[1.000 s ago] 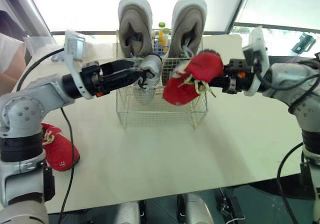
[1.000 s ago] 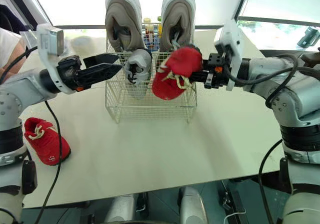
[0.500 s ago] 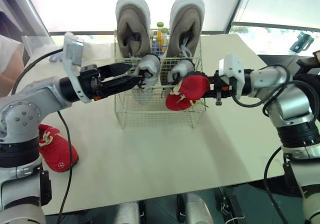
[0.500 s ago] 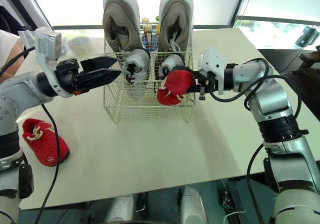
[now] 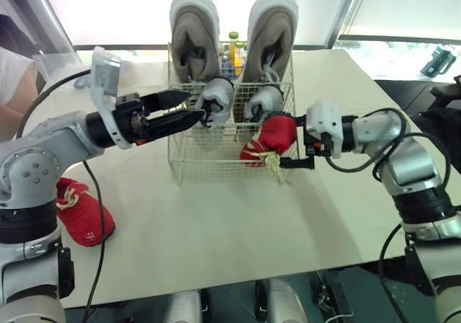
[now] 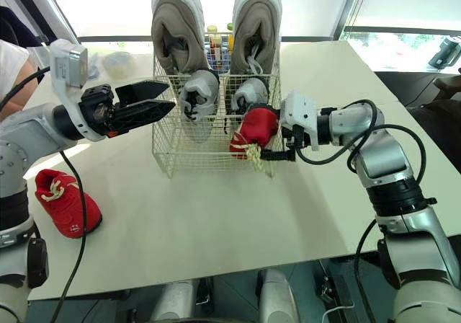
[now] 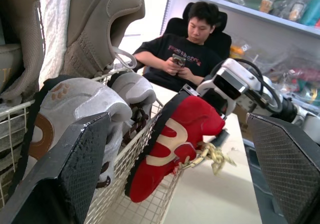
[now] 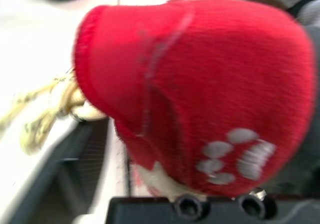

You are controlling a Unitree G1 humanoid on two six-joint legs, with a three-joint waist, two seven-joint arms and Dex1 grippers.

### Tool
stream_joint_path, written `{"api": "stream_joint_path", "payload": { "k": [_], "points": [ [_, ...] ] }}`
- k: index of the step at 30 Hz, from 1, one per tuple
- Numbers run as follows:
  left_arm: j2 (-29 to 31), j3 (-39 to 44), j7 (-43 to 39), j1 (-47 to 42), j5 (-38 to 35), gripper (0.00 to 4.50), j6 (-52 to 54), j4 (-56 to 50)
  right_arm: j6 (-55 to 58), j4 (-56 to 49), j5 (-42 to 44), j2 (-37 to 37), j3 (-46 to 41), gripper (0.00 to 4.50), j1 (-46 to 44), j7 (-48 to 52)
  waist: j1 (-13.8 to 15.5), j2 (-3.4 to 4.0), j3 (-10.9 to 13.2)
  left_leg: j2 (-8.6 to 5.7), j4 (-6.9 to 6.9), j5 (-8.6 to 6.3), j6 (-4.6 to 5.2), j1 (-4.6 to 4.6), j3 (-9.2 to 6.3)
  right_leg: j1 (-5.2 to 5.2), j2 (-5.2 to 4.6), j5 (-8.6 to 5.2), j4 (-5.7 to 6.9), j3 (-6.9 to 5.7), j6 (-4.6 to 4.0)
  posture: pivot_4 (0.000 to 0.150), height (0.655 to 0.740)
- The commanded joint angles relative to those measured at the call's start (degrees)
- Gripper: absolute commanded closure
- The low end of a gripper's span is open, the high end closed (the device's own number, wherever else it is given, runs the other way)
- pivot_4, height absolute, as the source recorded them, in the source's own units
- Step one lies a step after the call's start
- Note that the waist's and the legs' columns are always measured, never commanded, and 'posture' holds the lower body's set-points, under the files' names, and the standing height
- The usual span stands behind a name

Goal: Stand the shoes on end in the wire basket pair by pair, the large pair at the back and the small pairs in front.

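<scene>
Bright windows ran behind a pale counter (image 5: 216, 222). At its left edge a loose shoe (image 5: 83, 211), red, lay flat on its sole, well apart from everything else. I took it for the mate whose turn had not come.

The left tool (image 5: 196, 103) reached in level from that side. Its fingers were spread wide with nothing between them, and the tips were just beside the nearer shoe of the grey pair (image 5: 216, 96). I guessed it was placed there to steady that little shoe on end, though I could not tell whether it touched.

The basket (image 5: 216, 168) stood mid-counter. The large pair (image 5: 194, 34) stood on end along its back wall and rose well above the rim, so the back row looked finished. The grey pair stood just in front of them, one before each big shoe.

At the front right corner hung the red shoe (image 5: 270, 139), tipped on end against the wire. Whether it sat wholly inside I could not tell. Its laces (image 5: 276, 168) trailed down outside the front wire, where they might snag.

The right tool (image 5: 288, 150) came in low from the right, opening at that shoe's end. I judged it was letting go so the shoe could slide down upright beside the grey ones.
</scene>
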Motion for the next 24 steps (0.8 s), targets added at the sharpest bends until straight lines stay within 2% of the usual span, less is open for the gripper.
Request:
{"api": "stream_joint_path", "payload": {
  "k": [1, 7, 11, 14, 17, 21, 24],
  "points": [
    [0.20, 1.61, 0.11, -0.45, -0.57, 0.00, -0.99, -1.92, 2.06, -6.81, 1.19, -3.71, -5.34, 0.07, 0.95, -1.16, 0.05, 0.00, 0.00, 0.00, 0.00, 0.00, -0.01, 0.00, 0.00, -0.01, 0.00, 0.00, 0.00, 0.00, 0.00, 0.150, 0.7400],
    [2.91, 3.84, 3.18, 2.64, 0.46, 0.00, -0.06, -4.47, 7.80, -14.06, 4.24, -9.63, -13.38, 0.07, 4.16, -3.12, -0.06, 0.00, 0.00, 0.00, -0.04, -0.01, -0.01, 0.00, -0.01, -0.04, 0.00, -0.01, -0.01, 0.00, -0.01, 0.150, 0.7400],
    [7.43, 10.21, 6.14, 8.43, -2.80, 0.00, 2.68, -7.67, 11.06, -15.39, 6.47, -12.69, -19.20, 0.07, 6.19, -4.16, -0.22, -0.01, 0.01, 0.02, -0.08, -0.09, -0.13, -0.01, 0.02, -0.15, 0.00, -0.01, -0.01, 0.04, -0.02, 0.150, 0.7400],
    [9.19, 15.25, 9.37, 12.93, -4.00, 0.00, 3.65, -8.83, 12.64, -12.51, 9.86, -13.51, -22.43, 0.07, 3.27, -3.54, -0.16, 0.00, 0.01, 0.02, -0.09, -0.10, -0.15, -0.01, 0.03, -0.17, -0.01, -0.02, -0.02, 0.05, -0.02, 0.150, 0.7400],
    [10.25, 19.37, 12.61, 17.16, -3.60, 0.00, 3.79, -9.66, 12.54, -9.45, 12.46, -12.68, -21.34, 0.07, -3.06, -1.59, -0.22, 0.02, 0.02, 0.03, -0.09, -0.11, -0.16, 0.00, 0.04, -0.17, -0.03, 0.01, -0.04, 0.05, -0.06, 0.150, 0.7400],
    [10.39, 24.78, 20.09, 21.62, -4.24, 0.00, 4.95, -11.00, 12.54, -6.19, 15.61, -6.92, -16.18, 0.07, -14.46, 1.56, -0.54, 0.02, 0.02, 0.06, -0.14, -0.12, -0.18, -0.01, 0.03, -0.27, -0.02, 0.02, -0.04, 0.06, -0.08, 0.150, 0.7400],
    [10.83, 27.52, 27.90, 24.60, -3.12, 0.00, 7.67, -12.79, 9.41, -5.24, 14.86, -2.34, -11.03, 0.07, -18.02, 5.97, -0.48, 0.00, 0.01, 0.07, -0.25, -0.12, -0.18, 0.00, 0.06, -0.30, -0.01, 0.02, -0.07, 0.06, -0.09, 0.150, 0.7400]
  ]
}}
